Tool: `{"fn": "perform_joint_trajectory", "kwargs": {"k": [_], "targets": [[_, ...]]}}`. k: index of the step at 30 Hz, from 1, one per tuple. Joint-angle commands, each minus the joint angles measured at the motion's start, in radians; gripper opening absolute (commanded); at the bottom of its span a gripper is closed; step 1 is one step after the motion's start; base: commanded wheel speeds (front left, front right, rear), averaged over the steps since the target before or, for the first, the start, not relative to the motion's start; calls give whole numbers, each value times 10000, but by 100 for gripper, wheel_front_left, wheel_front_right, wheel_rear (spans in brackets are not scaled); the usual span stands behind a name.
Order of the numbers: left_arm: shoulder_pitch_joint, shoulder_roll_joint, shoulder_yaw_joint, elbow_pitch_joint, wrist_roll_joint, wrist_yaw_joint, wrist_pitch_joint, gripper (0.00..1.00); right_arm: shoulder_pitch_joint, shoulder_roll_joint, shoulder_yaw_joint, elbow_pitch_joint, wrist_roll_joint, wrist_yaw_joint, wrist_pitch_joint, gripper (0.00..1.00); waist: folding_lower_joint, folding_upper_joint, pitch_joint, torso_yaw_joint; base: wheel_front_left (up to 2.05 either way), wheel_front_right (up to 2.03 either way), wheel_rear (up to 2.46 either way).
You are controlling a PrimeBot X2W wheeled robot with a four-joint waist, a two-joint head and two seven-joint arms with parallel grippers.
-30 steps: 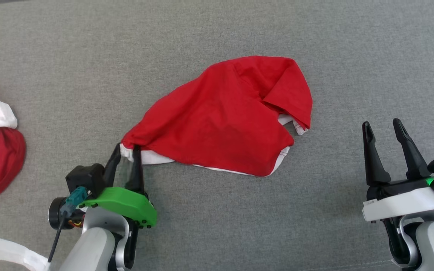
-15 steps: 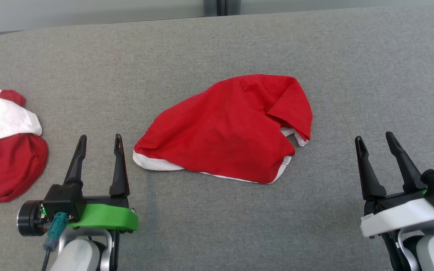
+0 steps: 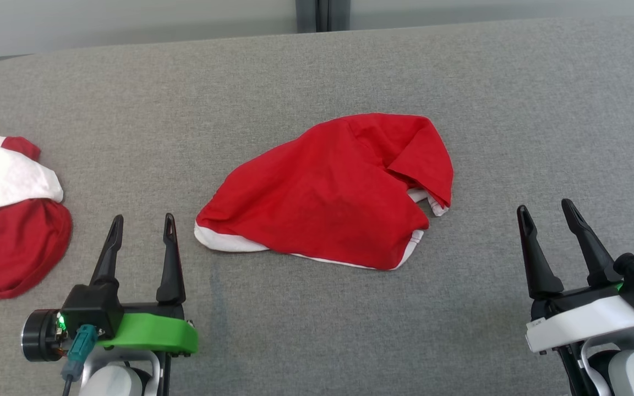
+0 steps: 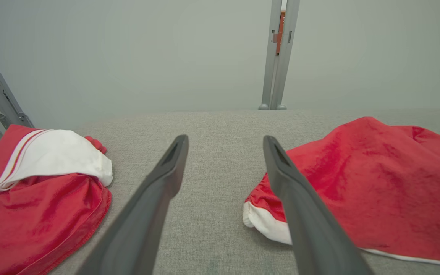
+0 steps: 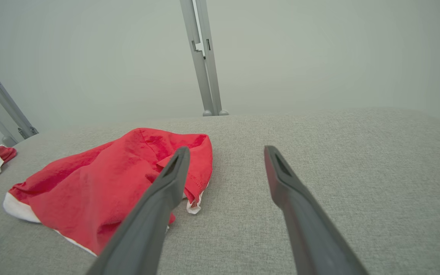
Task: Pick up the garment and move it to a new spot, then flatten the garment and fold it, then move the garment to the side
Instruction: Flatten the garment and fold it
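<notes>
The red garment (image 3: 328, 192) with white trim lies crumpled in the middle of the grey surface, one flap folded over at its right end. It appears at the right of the left wrist view (image 4: 372, 183) and at the left of the right wrist view (image 5: 101, 183). My left gripper (image 3: 142, 218) stands open just left of the garment's white corner, apart from it, nothing between its fingers. At the lower right my right gripper (image 3: 544, 206) is open and empty, a good way right of the garment.
A second red and white garment (image 3: 9, 214) is bunched at the left edge of the grey padded surface (image 3: 515, 99). Beyond the surface's far edge is a pale wall with a grey upright post (image 4: 279, 53).
My left gripper let go of the garment's lower-left corner, opened, and drew back to the left. The camera tilted up, so the far edge came into view. The right gripper stayed open.
</notes>
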Motion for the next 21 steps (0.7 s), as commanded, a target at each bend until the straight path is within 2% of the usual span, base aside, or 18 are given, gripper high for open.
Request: {"fn": "perform_joint_trajectory", "kwargs": {"k": [1, 4, 9, 12, 15, 16, 17, 18, 21], "targets": [[-1, 116, -23, -45, 51, 9, 1, 100, 21, 5, 6, -43, 13, 1, 12, 100, 0, -1, 45, -8, 0, 0, 0], [-262, 154, -231, -14, 148, -151, 251, 100, -26, -20, -14, -34, 32, 1, 18, 100, 0, -1, 205, -5, 0, 0, 0], [-716, 104, -802, 504, -144, -624, 1598, 100, -195, -94, 122, 94, 53, 1, 80, 100, 0, -1, 635, -36, 0, 0, 0], [-973, 15, -932, 1033, -445, -755, 2361, 100, -289, -142, 298, 261, 96, 1, 88, 100, 0, -1, 894, -71, 0, 0, 0], [-1263, -89, -898, 1305, -651, -864, 2629, 100, -386, -212, 498, 466, 117, 1, 76, 100, 0, -1, 1079, -107, 0, 0, 0], [-1332, -116, -880, 1408, -720, -910, 2681, 89, -452, -242, 598, 537, 126, 1, 74, 100, 0, -1, 1148, -117, 0, 0, 0], [-1396, -146, -853, 1468, -779, -929, 2666, 50, -505, -277, 693, 608, 115, 1, 82, 100, 0, -1, 1192, -128, 0, 0, 0], [-1470, -150, -833, 1533, -801, -976, 2635, 0, -565, -314, 827, 693, 118, 1, 85, 100, 0, -1, 1251, -140, 0, 0, 0], [-1669, -216, -819, 1697, -943, -1092, 2554, 0, -883, -493, 1560, 1153, 217, 1, 99, 100, 0, -1, 1416, -123, 0, 0, 0]]}}
